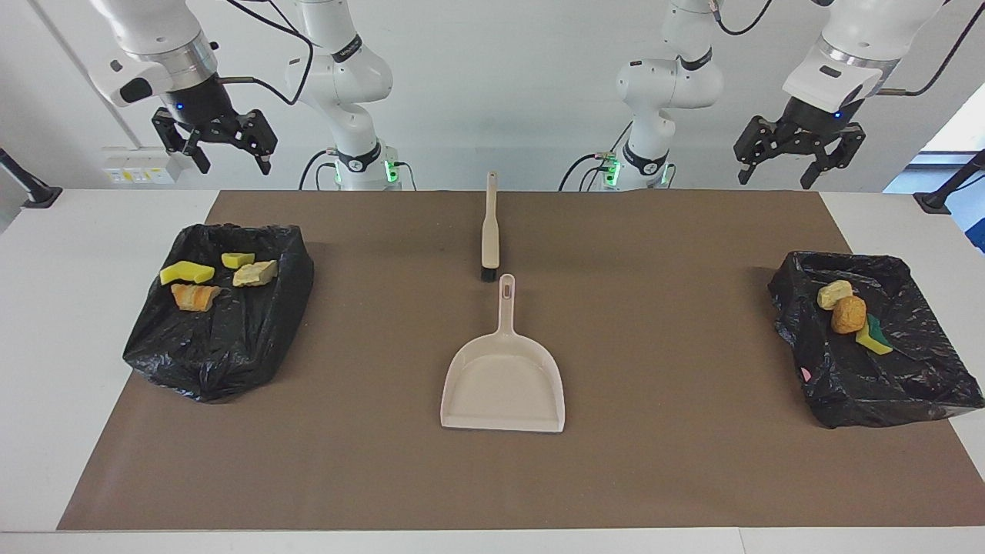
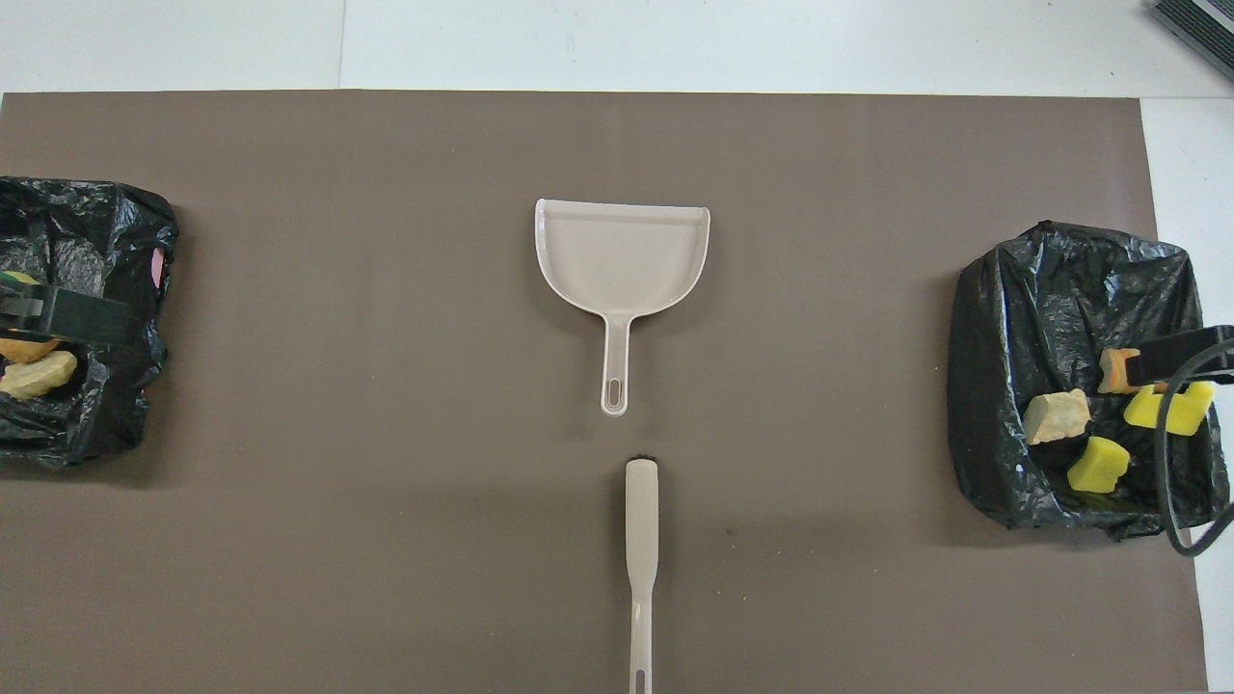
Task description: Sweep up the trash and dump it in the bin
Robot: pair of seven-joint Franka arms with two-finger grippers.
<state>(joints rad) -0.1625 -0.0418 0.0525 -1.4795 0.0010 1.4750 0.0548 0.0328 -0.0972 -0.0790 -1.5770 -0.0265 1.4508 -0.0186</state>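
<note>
Hanging high over the robots' edge of the table at its own end, the right gripper has its fingers spread apart and holds nothing. Below it, a bin lined with a black bag sits on the brown mat, and four bits of the trash lie in it: two yellow sponge chunks and two tan bread pieces, close together in the part nearest the robots. At the middle of the mat the beige brush lies flat, bristles pointing away from the robots, just short of the handle of the beige dustpan, which lies farther from the robots with its open mouth facing away from them; the two are near but apart. Toward the left arm's end, a second bin in a black bag holds three more pieces: a pale lump, an orange-brown lump and a yellow-and-green sponge. Above the table edge there, the left gripper hangs raised with its fingers spread, empty.
</note>
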